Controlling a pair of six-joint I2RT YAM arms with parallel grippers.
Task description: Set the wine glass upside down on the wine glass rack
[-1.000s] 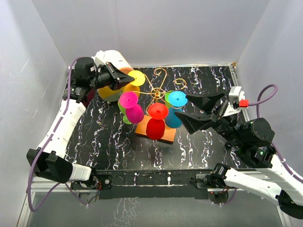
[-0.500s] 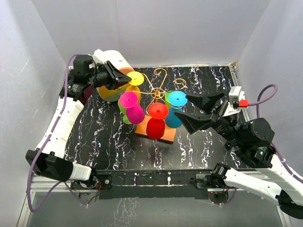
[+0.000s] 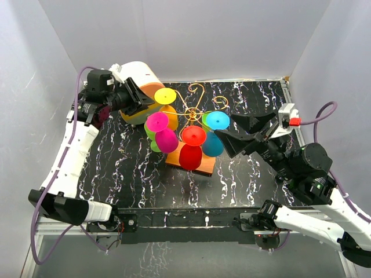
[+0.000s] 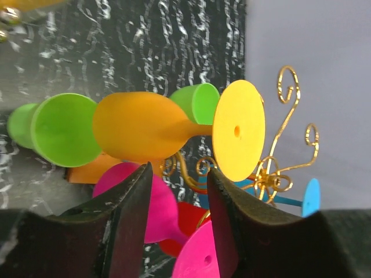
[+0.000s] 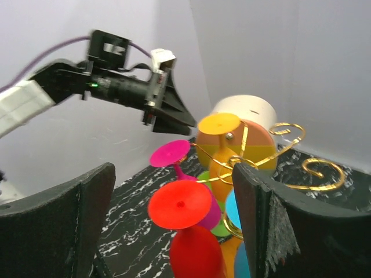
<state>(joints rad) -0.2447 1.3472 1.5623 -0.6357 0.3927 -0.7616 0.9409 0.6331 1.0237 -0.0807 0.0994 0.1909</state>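
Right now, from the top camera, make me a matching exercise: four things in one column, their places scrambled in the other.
1 red glass
2 blue glass
3 yellow-footed orange glass
4 cream drum box

a nearest the right gripper
b straight ahead of the left gripper
c far-left corner of the table
d near side of the rack

Pairs: 1-d, 2-a, 3-b, 4-c.

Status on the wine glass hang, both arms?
Left end effector open, off the orange wine glass. Glass hangs upside down on wine glass rack. Right end effector open, near blue glass.
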